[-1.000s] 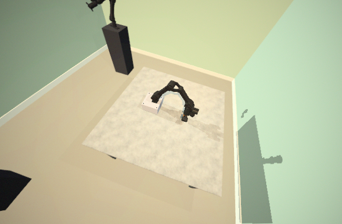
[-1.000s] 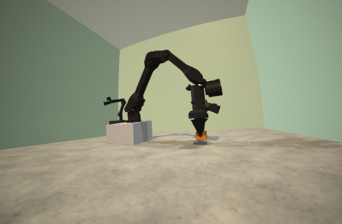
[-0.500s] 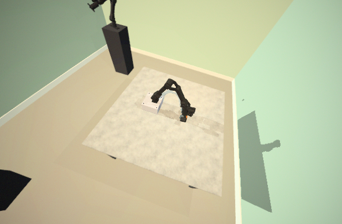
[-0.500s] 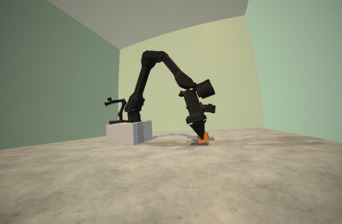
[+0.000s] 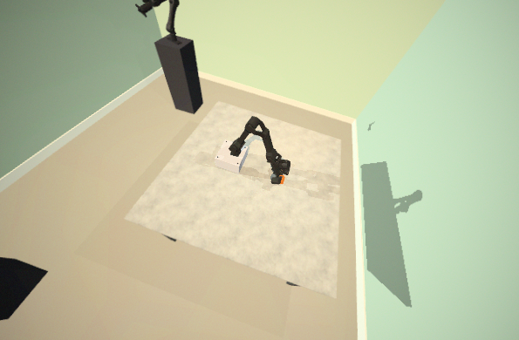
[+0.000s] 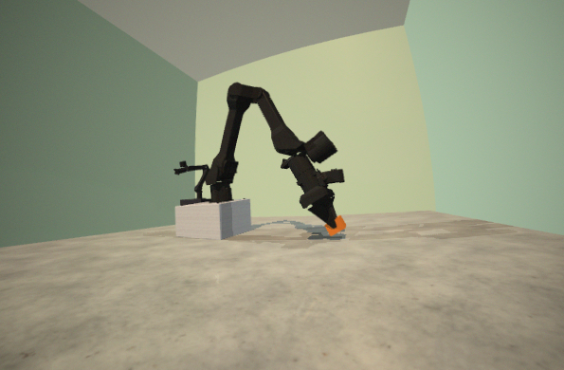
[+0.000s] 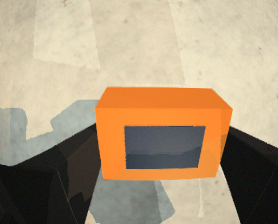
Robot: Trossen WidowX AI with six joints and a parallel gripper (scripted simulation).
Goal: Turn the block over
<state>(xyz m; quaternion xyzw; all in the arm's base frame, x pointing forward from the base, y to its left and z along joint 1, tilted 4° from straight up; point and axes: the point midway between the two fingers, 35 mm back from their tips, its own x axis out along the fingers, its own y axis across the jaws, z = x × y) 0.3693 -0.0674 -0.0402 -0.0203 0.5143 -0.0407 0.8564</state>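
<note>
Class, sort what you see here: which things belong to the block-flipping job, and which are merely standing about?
Job: orange block with dark marked side; gripper shut on it; table.

Standing about: white base box; dark pillar carrying a second arm.

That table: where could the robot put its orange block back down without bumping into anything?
The table shows nothing between the pincer, shut on the orange block, and the near edge, or off to the far side from the white base box. The only crowded spot lies between that box and the arm.
</note>
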